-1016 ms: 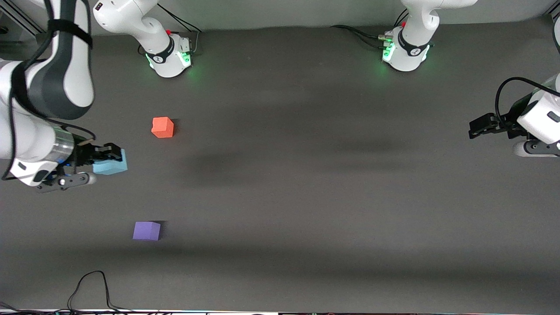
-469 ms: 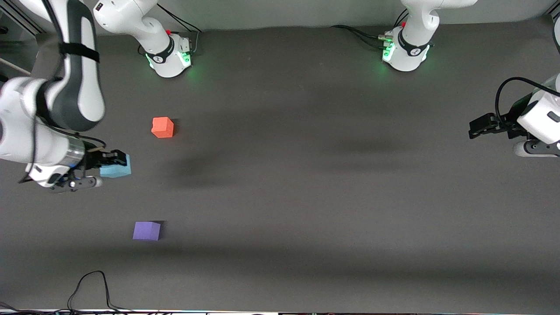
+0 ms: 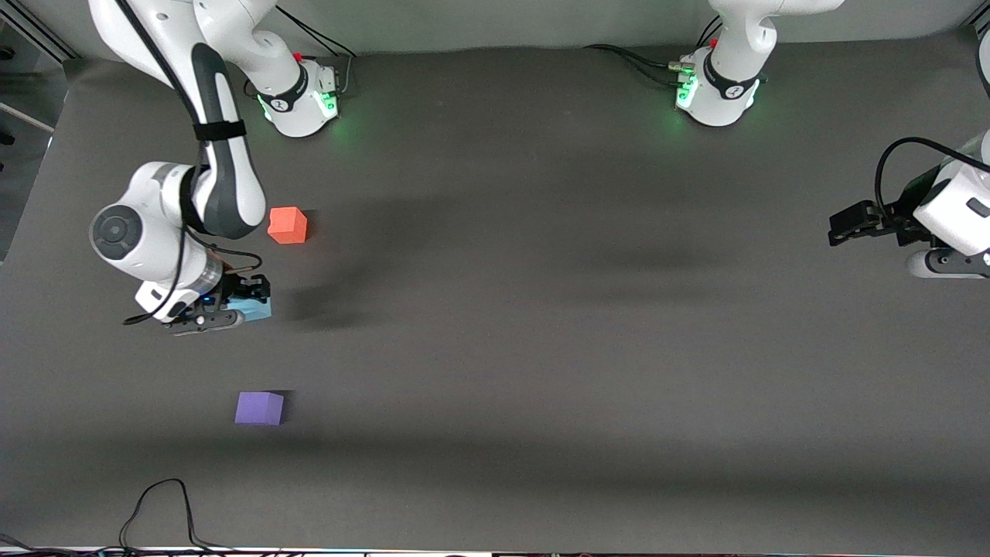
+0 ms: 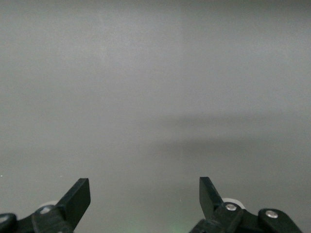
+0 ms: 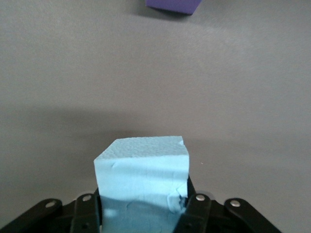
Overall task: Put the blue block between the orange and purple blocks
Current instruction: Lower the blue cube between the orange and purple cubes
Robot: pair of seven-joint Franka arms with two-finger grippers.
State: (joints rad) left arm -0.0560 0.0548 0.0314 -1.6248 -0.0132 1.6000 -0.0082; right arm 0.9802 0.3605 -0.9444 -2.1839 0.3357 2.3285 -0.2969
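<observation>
- Front view: the right gripper [image 3: 249, 298] is clamped on the blue block [image 3: 256, 310], a small matte sky-blue cube poking out past the black fingers. It sits over the dark grey table [image 3: 541, 309], roughly in the gap between the other two cubes.
- The orange block [image 3: 288, 225] is near the gripper, toward the robot bases; flat matte faces, crisp corners. The purple block [image 3: 259, 408] is well apart from it, toward the camera. Both sit alone on plain tabletop, plenty of open room around each.
- The left gripper [image 3: 843, 223] waits over the left arm's end of the table, well apart from all three cubes.
- A black cable [image 3: 158, 503] loops on the table at the edge nearest the camera, clear of the purple block.
- Left wrist view: left gripper [image 4: 145, 199] spread wide, fingers [image 4: 77, 196] holding nothing, just smooth grey surface under it.
- Right wrist view: the blue block [image 5: 143, 179] looks foamy, with a pebbled top face and a chipped corner, squeezed between the fingers [image 5: 197, 211]. A purple block [image 5: 175, 6] corner peeks in ahead of it, bare table between.
</observation>
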